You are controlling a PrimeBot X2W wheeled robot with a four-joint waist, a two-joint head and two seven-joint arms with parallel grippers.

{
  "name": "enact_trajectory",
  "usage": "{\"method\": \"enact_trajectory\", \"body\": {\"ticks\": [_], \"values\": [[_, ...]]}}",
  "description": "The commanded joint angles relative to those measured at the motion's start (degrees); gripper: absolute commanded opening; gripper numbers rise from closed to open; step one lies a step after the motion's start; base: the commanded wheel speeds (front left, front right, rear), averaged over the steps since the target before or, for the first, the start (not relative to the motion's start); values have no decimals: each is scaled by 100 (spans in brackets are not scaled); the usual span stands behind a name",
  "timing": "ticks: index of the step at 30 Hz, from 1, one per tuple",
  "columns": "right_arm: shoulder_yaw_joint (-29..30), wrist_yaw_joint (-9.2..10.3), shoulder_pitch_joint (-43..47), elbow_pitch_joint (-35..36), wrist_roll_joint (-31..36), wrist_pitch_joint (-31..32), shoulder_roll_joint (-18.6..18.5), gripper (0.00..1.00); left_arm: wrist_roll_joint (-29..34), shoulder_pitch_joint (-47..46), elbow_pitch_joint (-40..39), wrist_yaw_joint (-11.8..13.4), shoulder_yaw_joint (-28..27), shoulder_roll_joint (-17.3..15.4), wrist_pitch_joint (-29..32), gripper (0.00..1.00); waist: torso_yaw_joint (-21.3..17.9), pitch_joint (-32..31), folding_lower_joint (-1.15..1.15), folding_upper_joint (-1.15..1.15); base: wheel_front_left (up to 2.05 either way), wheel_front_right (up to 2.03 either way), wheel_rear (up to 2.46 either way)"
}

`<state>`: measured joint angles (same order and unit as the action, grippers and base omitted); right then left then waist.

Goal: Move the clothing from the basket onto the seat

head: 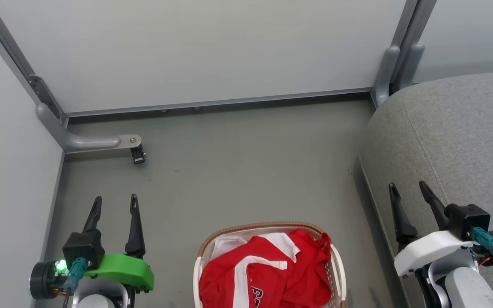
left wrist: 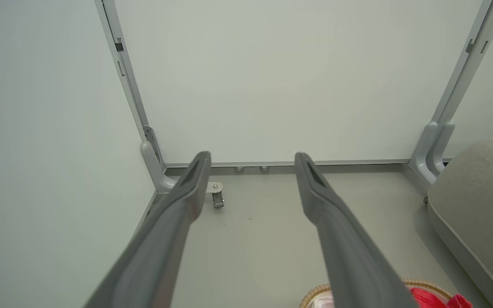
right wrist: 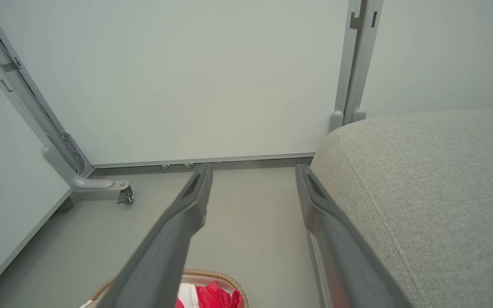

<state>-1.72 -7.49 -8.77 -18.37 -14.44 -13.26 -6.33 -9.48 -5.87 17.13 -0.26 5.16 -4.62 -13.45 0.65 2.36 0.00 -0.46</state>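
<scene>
Head view: the basket (head: 246, 226) sits at the bottom centre of the frame on the grey floor (head: 250, 171), heaped with the clothing (head: 268, 269), red with white stripes over a white piece at its upper left. The seat (head: 456, 137) takes up the right side, a strip of floor apart from the basket. The left gripper (head: 116, 198), lower left, has its fingers spread and empty. The right gripper (head: 408, 185), lower right by the seat's edge, is likewise spread and empty
</scene>
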Motion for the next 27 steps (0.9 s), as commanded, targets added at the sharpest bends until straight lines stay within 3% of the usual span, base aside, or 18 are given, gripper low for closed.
{"method": "enact_trajectory", "body": {"ticks": [1, 16, 22, 27], "values": [[8, 0, -111, 16, 132, -60, -24, 100, 158, -57, 18, -28, -6, 11, -43, 100, -34, 150, 0, 41, 0, 0, 0], [-114, 1, -836, 267, 479, -206, -72, 100, 906, -990, 419, -277, 753, 148, -193, 100, -359, 1762, 0, 46, 0, 0, 0], [-308, 1, -1201, 397, 351, -202, -68, 100, 616, -1482, 792, -229, 1243, 158, -169, 100, -602, 2428, 0, 46, 0, 0, 0], [-460, 1, -1409, 447, 320, -202, -100, 100, 451, -1843, 1380, -346, 1644, 156, -169, 100, -813, 2880, 0, 46, 0, 0, 0]]}}
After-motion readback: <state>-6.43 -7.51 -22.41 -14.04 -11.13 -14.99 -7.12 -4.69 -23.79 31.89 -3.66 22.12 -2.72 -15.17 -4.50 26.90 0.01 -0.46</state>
